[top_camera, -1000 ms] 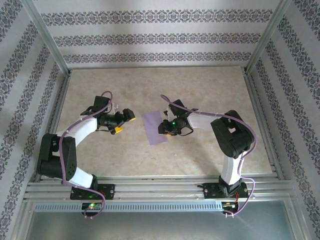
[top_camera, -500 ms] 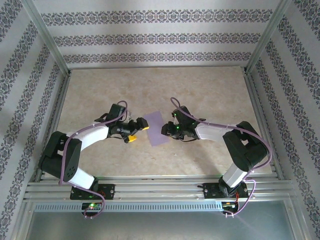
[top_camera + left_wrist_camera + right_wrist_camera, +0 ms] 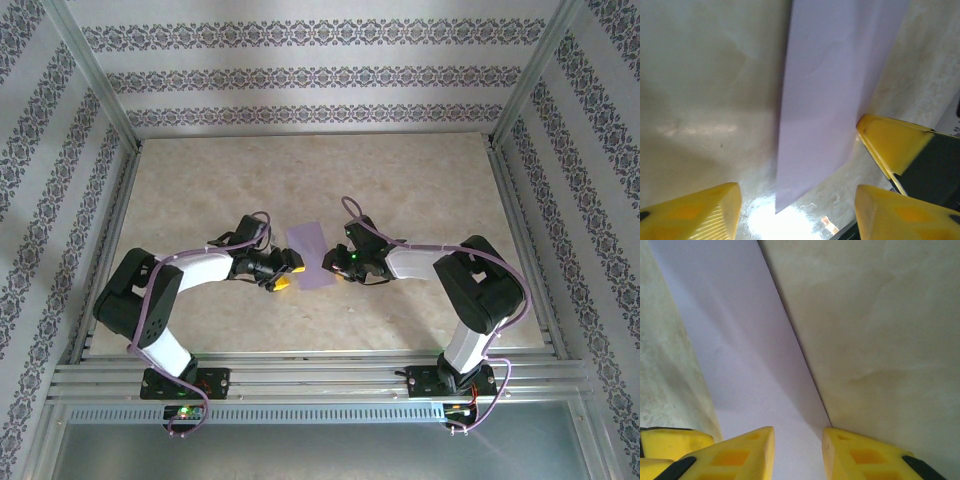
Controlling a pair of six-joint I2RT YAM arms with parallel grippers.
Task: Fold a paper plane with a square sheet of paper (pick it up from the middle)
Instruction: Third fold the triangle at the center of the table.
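Top cam: looks down from high behind arm bases (image 3: 185, 385), far off, whole table (image 3: 200, 190) in frame. Wrist cams: low, v. close, face each other across paper (image 3: 312, 256); same paper in top view.

One square sheet of paper (image 3: 312, 250), two pincers (image 3: 287, 272) (image 3: 336, 266), one table (image 3: 420, 190)

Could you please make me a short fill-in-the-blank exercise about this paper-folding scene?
1. The paper lies between the left gripper and the ___ gripper.
2. Both grippers' fingers are coloured ___.
3. The left gripper's jaws stand ___.
Missing words: right; yellow; open.
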